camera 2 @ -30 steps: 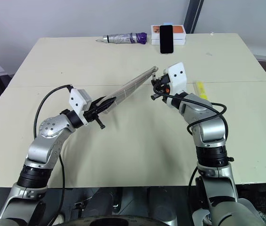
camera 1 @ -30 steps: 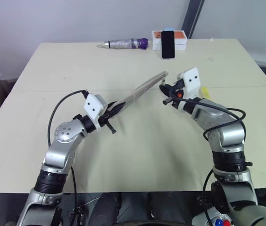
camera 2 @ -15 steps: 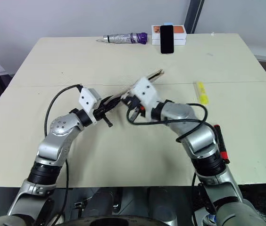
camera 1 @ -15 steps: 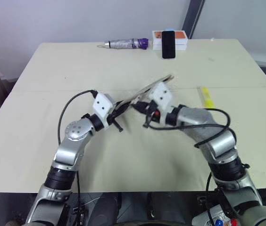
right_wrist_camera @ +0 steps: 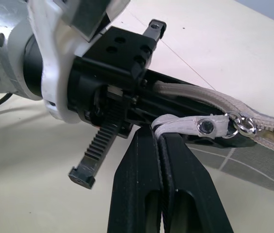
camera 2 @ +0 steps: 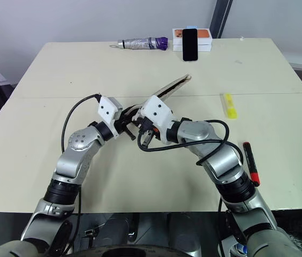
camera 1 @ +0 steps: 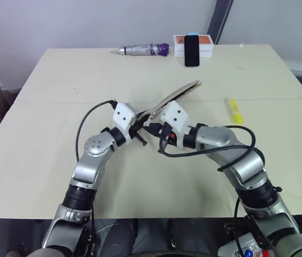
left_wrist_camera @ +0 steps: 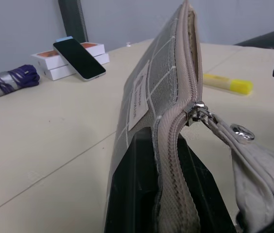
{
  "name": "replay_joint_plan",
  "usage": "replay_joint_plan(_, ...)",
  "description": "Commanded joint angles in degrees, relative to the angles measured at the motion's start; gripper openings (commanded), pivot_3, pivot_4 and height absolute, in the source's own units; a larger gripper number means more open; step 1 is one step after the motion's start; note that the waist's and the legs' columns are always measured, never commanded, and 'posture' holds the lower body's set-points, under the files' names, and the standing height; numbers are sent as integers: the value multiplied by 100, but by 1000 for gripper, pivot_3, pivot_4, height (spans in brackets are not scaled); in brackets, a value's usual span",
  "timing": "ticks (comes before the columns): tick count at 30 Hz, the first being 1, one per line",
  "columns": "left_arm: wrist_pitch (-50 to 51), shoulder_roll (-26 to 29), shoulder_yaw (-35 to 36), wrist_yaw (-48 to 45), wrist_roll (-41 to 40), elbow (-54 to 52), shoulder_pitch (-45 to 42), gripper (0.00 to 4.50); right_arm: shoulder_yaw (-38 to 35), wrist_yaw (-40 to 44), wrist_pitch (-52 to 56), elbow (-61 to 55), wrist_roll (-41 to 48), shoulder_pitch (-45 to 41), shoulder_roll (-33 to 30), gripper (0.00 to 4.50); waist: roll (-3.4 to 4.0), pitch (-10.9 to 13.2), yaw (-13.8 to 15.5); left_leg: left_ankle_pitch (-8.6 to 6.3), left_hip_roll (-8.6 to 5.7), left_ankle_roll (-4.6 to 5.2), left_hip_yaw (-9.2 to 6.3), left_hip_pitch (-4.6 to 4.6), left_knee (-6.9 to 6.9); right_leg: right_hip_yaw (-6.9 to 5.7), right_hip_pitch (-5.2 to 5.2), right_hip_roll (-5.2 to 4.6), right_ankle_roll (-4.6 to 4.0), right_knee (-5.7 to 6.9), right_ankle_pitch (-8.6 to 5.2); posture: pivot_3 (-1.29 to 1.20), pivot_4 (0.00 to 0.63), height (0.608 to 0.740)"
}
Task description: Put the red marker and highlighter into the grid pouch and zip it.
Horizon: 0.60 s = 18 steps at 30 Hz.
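Little of the task is looking done so far. The highlighter is lying on the tabletop at the right of the head views, well apart from the pouch, and the red marker is lying at the lower right, just beside the right arm; neither one is sitting in the pouch. Filling and zipping are both remaining, and judging by the zipper the pouch is only now getting opened.

The grid pouch is being held up off the tabletop near the middle of the frame, its free end slanting toward the upper right. In the left wrist view the slider is sitting close to the gripped end, and the teeth beyond it, toward the far end, are looking parted, though how wide the mouth is gaping is hard to tell.

The left gripper is clamping its fingers shut on the near end of the pouch, pinching the fabric and zipper tape between them. The right gripper is meeting it just beside, and its fingers are pressed together on the pale zipper pull cord, a little way along from the slider ring, past the metal snap.

At the top of the frame a folded umbrella and a phone propped on a box are sitting, well away from the work.
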Motion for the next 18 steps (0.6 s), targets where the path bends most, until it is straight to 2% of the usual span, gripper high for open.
replay_joint_plan(1, -104, -63, 97, 200, 66, -4, -183, 0, 77, 206, -48, -453, 160, -82, 22, 53, 0, 0, -5, 0, 0, 0, 0, 0, 0, 0, 0, 0, 0, 0, 0, 0, 150, 740)
replay_joint_plan(2, -115, -67, 98, 218, 85, 10, -183, 0, 29, 225, -33, -466, 188, -80, -6, 53, 0, 0, -6, 0, 0, 0, 0, 0, -1, 0, 0, 0, 0, 0, 0, 0, 150, 740)
replay_joint_plan(5, -149, -64, 110, 261, 110, 41, -179, 0, -303, 305, 124, -480, 379, -69, -155, 954, 0, 0, -5, 0, 0, 0, 0, 0, 0, 0, -1, 0, 0, 0, 0, 0, 150, 740)
replay_joint_plan(11, -348, 169, 75, 223, 312, 96, -174, 0, -1228, 38, 139, 56, 96, 182, -989, 4163, -2, 1, 108, 0, -2, 1, 0, 0, 8, -3, 8, 0, 1, -4, 0, 0, 150, 740)
replay_joint_plan(12, -394, 228, 50, 188, 350, 101, -163, 0, -1361, -50, 149, 199, 41, 224, -1086, 4467, -2, 1, 121, -1, -3, 1, 0, 0, 9, -3, 9, 1, 1, -5, 0, 0, 150, 740)
replay_joint_plan(15, -384, 396, 69, 35, 293, 59, -110, 0, -1869, -522, 229, 916, -267, 361, -1330, 4467, -2, 1, 129, -1, -3, 2, 3, 0, 8, -2, 10, -1, 1, -7, 0, 0, 150, 740)
replay_joint_plan(18, -365, 584, -4, -208, 309, 28, -19, 0, -2376, -1062, 493, 1557, -383, 394, -1249, 4467, -2, 1, 111, -1, -2, 2, 5, 0, 7, -1, 9, 0, 1, -7, 0, 0, 150, 740)
